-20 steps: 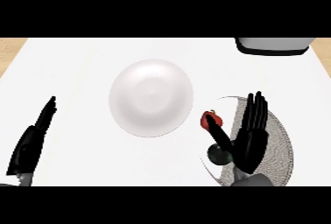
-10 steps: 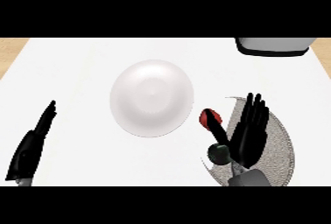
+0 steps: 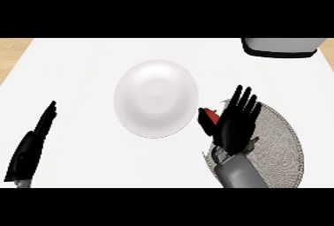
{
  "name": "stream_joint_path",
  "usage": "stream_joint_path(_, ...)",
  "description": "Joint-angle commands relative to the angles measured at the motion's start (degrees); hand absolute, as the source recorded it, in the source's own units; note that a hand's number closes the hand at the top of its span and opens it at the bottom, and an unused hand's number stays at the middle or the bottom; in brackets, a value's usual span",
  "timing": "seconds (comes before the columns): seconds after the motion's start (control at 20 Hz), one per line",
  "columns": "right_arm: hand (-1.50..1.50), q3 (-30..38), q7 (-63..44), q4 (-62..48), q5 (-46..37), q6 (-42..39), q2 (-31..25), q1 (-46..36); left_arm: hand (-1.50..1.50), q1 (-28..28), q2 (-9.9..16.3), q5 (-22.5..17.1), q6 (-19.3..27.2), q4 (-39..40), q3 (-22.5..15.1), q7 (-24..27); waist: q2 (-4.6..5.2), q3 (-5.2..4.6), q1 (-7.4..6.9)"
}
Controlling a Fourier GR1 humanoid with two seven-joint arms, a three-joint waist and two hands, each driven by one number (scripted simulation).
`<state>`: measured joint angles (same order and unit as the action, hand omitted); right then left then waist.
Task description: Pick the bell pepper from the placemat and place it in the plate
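Head view: nearest, the left hand [image 3: 31, 145] rests open at the counter's left edge. Further in, the right hand [image 3: 233, 124] sits over the placemat [image 3: 282, 141], thumb by the red bell pepper [image 3: 209, 115] at the mat's left rim, just beside the plate [image 3: 155, 98]. There's no hold yet; I reckon the pepper could slip short of the plate.

A red pepper [image 3: 210, 115] shows beside a black hand [image 3: 235, 126], a plain white plate [image 3: 155, 98], a grey woven-patterned placemat [image 3: 277, 141], on a white counter [image 3: 85, 66].
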<state>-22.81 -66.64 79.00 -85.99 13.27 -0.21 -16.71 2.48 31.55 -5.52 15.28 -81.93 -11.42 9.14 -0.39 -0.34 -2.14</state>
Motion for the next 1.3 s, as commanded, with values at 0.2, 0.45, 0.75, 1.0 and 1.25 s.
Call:
stream_joint_path(0.2,-1.5,-6.5,-18.5,-1.8,7.1,-16.9,0.2,-5.7,0.0,-3.2,-0.1,-0.6,-1.0,1.3,1.5,-0.8,0.43,0.26,0.66)
stream_joint_path(0.45,-1.5,-4.0,-18.6,-2.0,10.9,-19.7,0.2,-9.9,0.0,-0.5,0.0,-0.3,-1.6,0.8,1.3,0.0,0.35,0.28,0.5)
stream_joint_path(0.75,-1.5,-3.9,-18.6,-5.3,15.9,-17.2,0.2,-8.9,0.0,-0.1,-2.2,1.5,0.1,0.2,0.3,-0.5,0.49,0.32,1.09)
stream_joint_path(1.0,-1.5,-0.9,-18.6,-6.4,16.5,-20.9,0.2,-12.9,0.0,1.5,-1.4,1.7,-0.3,-0.7,1.1,0.0,0.26,0.31,1.01)
stream_joint_path(1.25,-1.5,-1.9,-17.5,-8.7,15.5,-15.3,0.2,-8.9,0.0,0.4,-0.8,1.4,-1.4,0.3,3.1,0.2,0.35,0.34,1.59)
